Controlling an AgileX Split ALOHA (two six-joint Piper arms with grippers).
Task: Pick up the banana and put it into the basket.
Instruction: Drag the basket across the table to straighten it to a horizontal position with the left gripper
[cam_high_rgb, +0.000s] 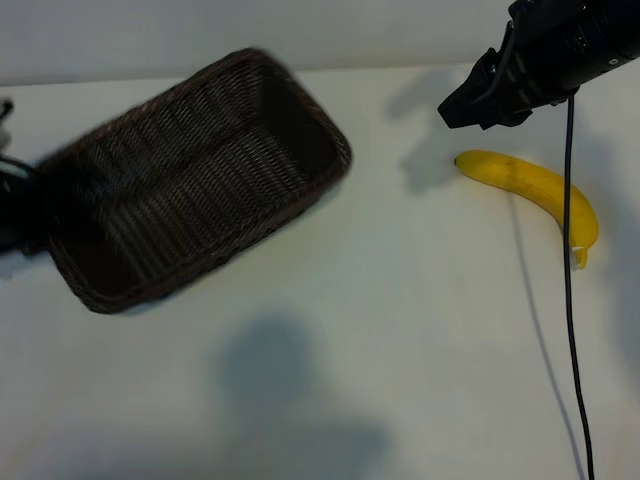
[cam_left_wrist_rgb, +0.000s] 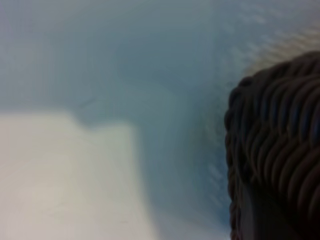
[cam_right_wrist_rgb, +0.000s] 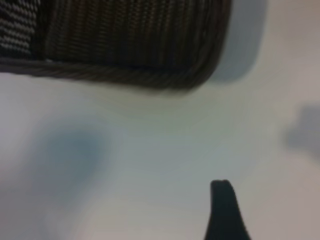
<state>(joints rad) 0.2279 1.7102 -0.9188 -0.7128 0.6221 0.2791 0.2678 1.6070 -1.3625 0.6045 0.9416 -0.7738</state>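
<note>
Your worktop (cam_high_rgb: 330, 330) is plain white. You've got the basket (cam_high_rgb: 195, 180) in your left gripper, angled toward the left, and the banana (cam_high_rgb: 535, 190) lying flat well apart on the right, a black cable (cam_high_rgb: 572, 330) trailing past.

Dark brown woven basket (cam_high_rgb: 190, 175), braided rim. Bright yellow banana (cam_high_rgb: 535, 185), pale stem tip, small dark end. White table (cam_high_rgb: 380, 330). Black cable (cam_high_rgb: 572, 300).

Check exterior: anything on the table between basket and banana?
Nothing. In the exterior view the stretch from the basket to the banana is bare white table, crossed only by shadows. The right gripper hangs above the banana's dark end.
</note>
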